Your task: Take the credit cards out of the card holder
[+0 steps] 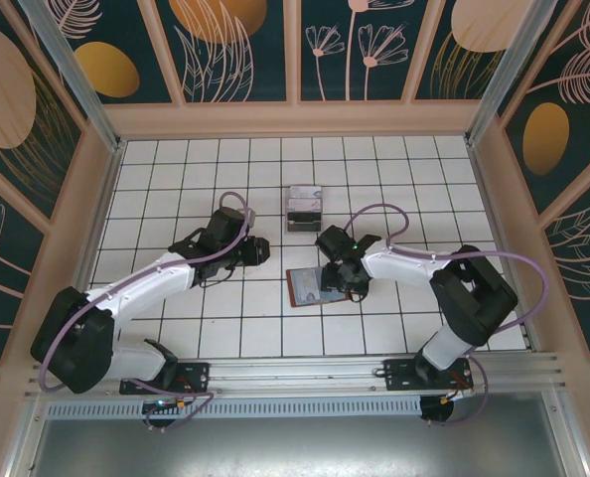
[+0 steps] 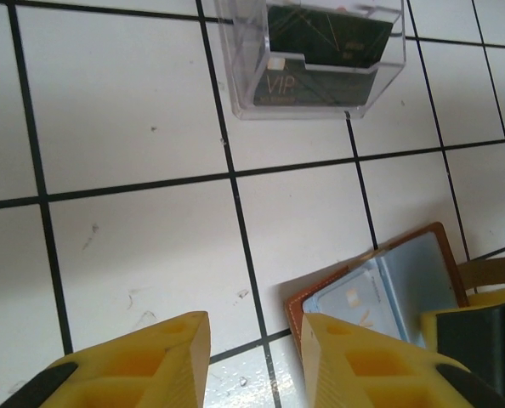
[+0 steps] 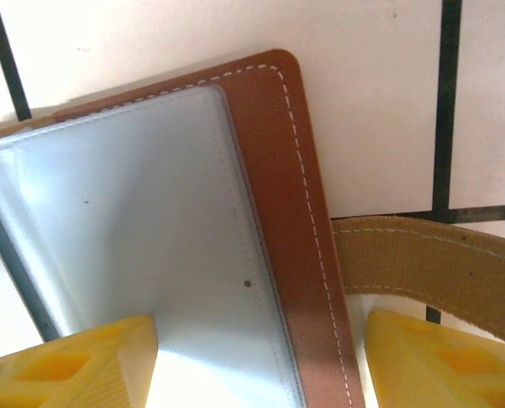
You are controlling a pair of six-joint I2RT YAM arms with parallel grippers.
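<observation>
brown card holder [image 3: 278, 170] lies open, edge between parted right jaws

White-shelled left arm [image 1: 156, 276] and right arm [image 1: 399, 263], black joint housings, lilac cables [image 1: 377, 207] looping alongside, blocky yellow fingers [image 2: 142, 361] with moulded recesses

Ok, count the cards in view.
3: a dark card and a dark VIP card stand in the clear stand; a pale card lies in the open card holder. More may be hidden inside.
</observation>
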